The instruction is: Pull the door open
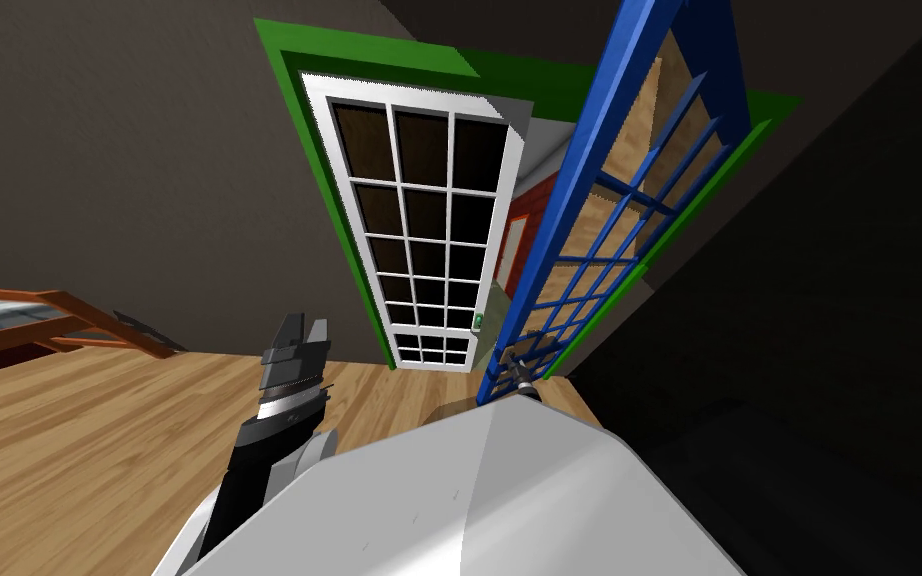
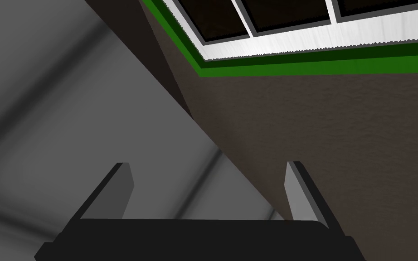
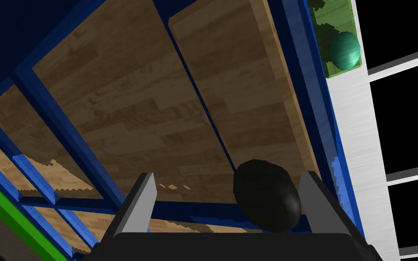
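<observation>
Right wrist view: knob (image 3: 267, 201) between jaws

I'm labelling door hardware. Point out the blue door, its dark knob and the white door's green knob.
blue door (image 1: 574, 200): head view, on its long side rail.
dark knob (image 3: 267, 201): right wrist view, the knob's middle.
green knob (image 3: 345, 50): right wrist view, its rounded face.

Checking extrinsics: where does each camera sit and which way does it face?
Head: on the head, steeply down-forward at white door and open blue door; left gripper, right gripper show.
Left wrist: on left hand, facing dark wall and green frame corner; open fingers.
Right wrist: on right hand, facing blue door's black knob; open fingers.
Shared: all see the white door.
</observation>
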